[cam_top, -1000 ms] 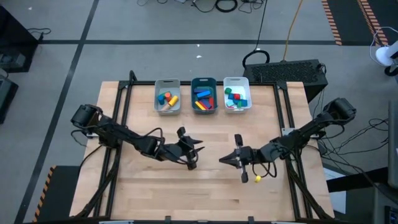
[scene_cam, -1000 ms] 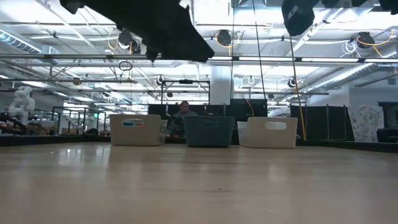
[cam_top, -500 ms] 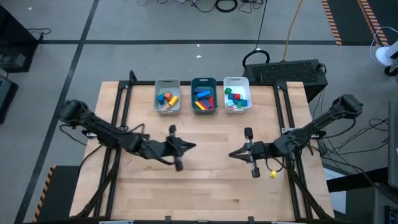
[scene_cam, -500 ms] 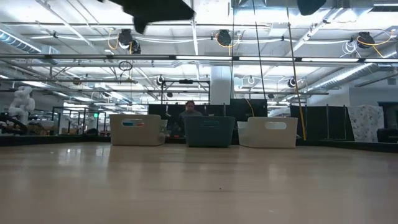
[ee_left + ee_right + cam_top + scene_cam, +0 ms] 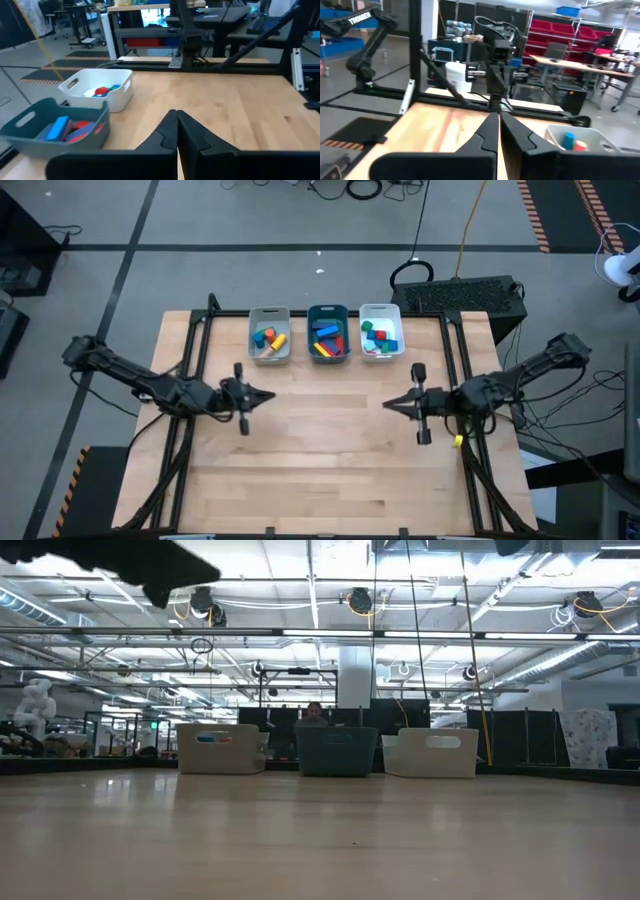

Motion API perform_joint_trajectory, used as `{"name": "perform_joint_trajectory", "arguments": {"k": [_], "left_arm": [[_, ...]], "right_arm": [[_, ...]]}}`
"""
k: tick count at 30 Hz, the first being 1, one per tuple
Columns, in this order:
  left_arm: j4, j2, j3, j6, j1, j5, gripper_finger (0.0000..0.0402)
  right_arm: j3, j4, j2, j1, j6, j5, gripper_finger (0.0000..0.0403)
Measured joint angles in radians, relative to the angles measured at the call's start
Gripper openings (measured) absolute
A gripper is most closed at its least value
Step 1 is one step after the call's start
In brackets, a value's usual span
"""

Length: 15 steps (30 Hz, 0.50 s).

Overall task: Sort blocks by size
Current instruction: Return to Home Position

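Sorting looks finished: small painted wooden blocks (image 5: 327, 340) all lie inside three plastic trays, none seen loose on light wooden table (image 5: 330, 465). Dark teal rectangular tray (image 5: 327, 308) holds long blue, red and yellow bars; pale grey tray (image 5: 270, 310) just left of it holds orange, cyan, yellow and red pieces; white tray (image 5: 380, 307) just right of it holds small green, red and blue ones. Left gripper (image 5: 268, 395) hovers over bare wood, well apart from teal tray on its near-left side, fingers pressed together, empty. Right gripper (image 5: 388, 404) hangs near-right of teal tray, likewise pinched closed on nothing. Judged left to do: only parking both arms
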Motion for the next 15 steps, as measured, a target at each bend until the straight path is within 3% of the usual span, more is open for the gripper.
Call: {"name": "perform_joint_trajectory", "arguments": {"k": [2, 7, 15], "left_arm": [[-0.033, -0.068, -0.033, 0.001, 0.015, 0.005, 0.0002], [-0.105, -0.195, -0.093, 0.0, 0.049, 0.008, 0.0001], [-0.127, -0.299, -0.162, -0.011, 0.084, 0.03, 0.0001]], "right_arm": [[0.0, -0.034, -0.027, -0.03, -0.007, -0.031, 0.0], [0.0, -0.05, -0.046, -0.152, -0.017, -0.24, 0.0], [-0.001, -0.089, -0.011, -0.354, 0.003, -0.437, 0.0]]}}
